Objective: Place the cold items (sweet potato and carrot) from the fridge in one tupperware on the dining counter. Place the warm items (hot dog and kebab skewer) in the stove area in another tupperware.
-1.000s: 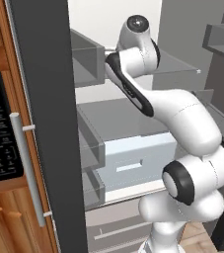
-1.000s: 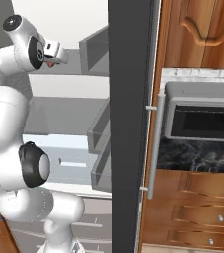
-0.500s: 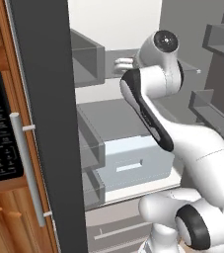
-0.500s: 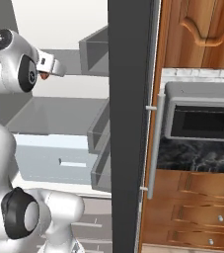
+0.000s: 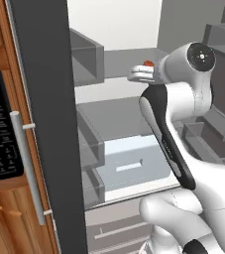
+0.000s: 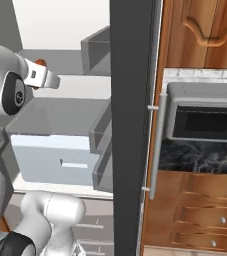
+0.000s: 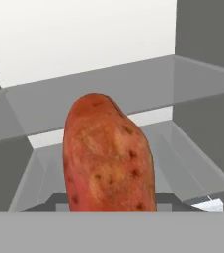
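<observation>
One sweet potato [image 7: 108, 155] gripped in hand [image 5: 144, 74] | lifted off fridge shelf [image 5: 119, 62] | bound for tupperware

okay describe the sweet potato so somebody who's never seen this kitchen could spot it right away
Find the open fridge between the wooden cabinets, then the white robot arm reaching in at the upper shelf. At the arm's tip, in the gripper, is the sweet potato: a fat reddish-orange oblong with dark speckles, the one warm-coloured thing among grey shelves and drawers.
</observation>
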{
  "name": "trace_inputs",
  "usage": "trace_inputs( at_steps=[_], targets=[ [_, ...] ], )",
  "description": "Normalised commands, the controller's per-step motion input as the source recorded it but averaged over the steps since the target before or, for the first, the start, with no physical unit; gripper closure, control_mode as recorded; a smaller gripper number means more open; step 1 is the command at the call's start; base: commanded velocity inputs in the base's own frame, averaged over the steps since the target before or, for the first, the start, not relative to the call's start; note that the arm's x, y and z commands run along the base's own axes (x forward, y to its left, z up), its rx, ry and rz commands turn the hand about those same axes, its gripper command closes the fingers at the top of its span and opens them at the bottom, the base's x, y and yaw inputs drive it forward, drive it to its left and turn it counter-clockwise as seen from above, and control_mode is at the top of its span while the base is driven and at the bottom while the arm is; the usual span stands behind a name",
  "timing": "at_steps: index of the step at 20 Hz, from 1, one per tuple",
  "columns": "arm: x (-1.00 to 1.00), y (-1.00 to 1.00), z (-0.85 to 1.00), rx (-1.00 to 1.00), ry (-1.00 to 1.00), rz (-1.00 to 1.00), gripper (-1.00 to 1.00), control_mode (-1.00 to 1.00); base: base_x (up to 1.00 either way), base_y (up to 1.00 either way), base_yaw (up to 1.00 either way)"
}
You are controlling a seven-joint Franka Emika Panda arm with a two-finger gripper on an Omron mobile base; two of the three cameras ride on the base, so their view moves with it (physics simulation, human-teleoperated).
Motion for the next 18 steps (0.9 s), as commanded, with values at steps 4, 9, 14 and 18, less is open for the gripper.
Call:
trace_inputs(
  at_steps=[4,9,14,18],
  targets=[
    [0.00,0.00,0.00,0.00,0.00,0.00,1.00,1.00,-1.00,-0.12,0.00],
    [0.00,0.00,0.00,0.00,0.00,0.00,1.00,1.00,-1.00,0.00,0.00],
    [0.00,0.00,0.00,0.00,0.00,0.00,1.00,1.00,-1.00,0.03,-0.04],
    [0.00,0.00,0.00,0.00,0.00,0.00,1.00,1.00,-1.00,0.03,-0.22]
  ],
)
